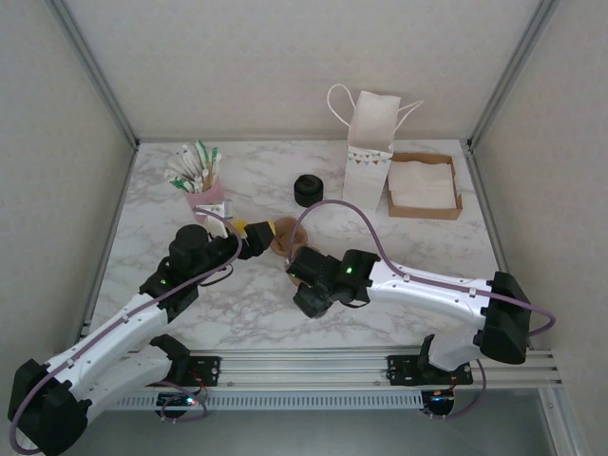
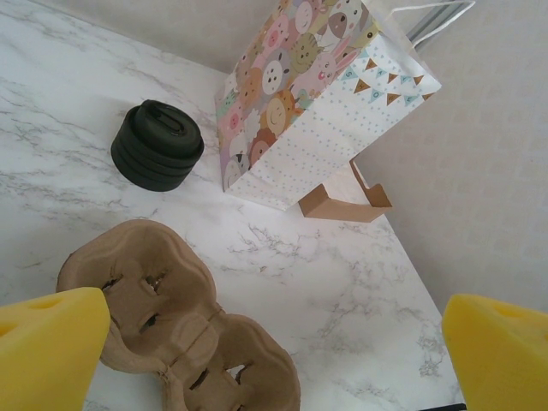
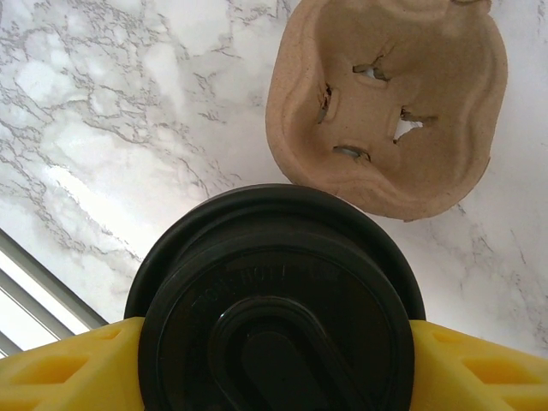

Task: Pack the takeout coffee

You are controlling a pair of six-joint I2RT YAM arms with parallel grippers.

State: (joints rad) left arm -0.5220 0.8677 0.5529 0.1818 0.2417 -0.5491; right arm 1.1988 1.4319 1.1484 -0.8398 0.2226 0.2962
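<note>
Holding: my right gripper (image 3: 274, 370) is clamped on the coffee cup (image 3: 274, 330), one yellow finger pressed against each side just under its black lid.
Cup position: beside the carrier (image 3: 387, 103), on the side nearer my bases, not over a pocket. I cannot tell whether its base sits on the tabletop (image 1: 418, 261) or hangs just above it.
Carrier: a brown pulp tray lying flat in the middle of the tabletop. The pockets I can see are empty.
Left gripper: my left gripper (image 2: 274, 364) is spread wide with nothing between its fingers, poised over the carrier's other end.
Farther back: a stack of spare black lids (image 2: 158, 145), then a patterned paper bag (image 2: 317, 103) standing upright, with a shallow cardboard box (image 1: 425, 185) of napkins next to it. A pink cup of sticks (image 1: 201, 185) stands at the far left.
Done so far: the cup is lidded and in my grasp.
Left to do, as I judge it: seat the cup in a carrier pocket, let go, and probably get the carrier into the bag.
</note>
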